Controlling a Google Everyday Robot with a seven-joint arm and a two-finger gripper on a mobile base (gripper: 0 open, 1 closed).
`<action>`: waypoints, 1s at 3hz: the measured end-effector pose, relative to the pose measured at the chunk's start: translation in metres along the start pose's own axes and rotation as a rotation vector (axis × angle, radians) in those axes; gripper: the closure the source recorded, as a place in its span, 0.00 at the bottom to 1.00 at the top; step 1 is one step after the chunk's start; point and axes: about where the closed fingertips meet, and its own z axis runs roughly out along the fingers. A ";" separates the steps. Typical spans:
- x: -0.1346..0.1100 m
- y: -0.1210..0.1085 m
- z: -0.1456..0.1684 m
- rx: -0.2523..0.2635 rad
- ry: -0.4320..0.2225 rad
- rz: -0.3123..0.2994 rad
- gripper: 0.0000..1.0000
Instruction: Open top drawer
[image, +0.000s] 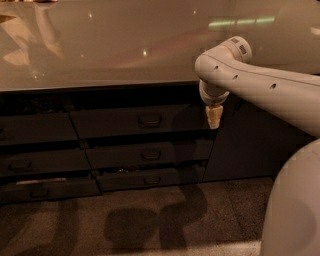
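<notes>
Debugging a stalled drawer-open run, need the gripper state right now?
Gripper: open or shut cannot be told. It holds nothing and hangs in front of the cabinet, to the right of the top drawer, clear of its handle.

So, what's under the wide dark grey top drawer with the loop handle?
Under the top drawer sit two shallower dark drawer fronts, one above the other, then brown floor. Their insides are covered by the fronts. The tan gripper hangs at the top drawer's right end.

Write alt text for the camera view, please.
The gripper hangs pointing down by the right end of the top drawer, well right of its centre handle. A pale countertop runs above; two more drawers sit below.
</notes>
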 end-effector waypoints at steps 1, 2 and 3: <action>0.000 0.001 0.002 0.002 -0.005 -0.001 0.00; 0.000 0.001 0.002 0.002 -0.005 -0.001 0.00; 0.004 -0.003 0.014 -0.036 -0.008 0.018 0.00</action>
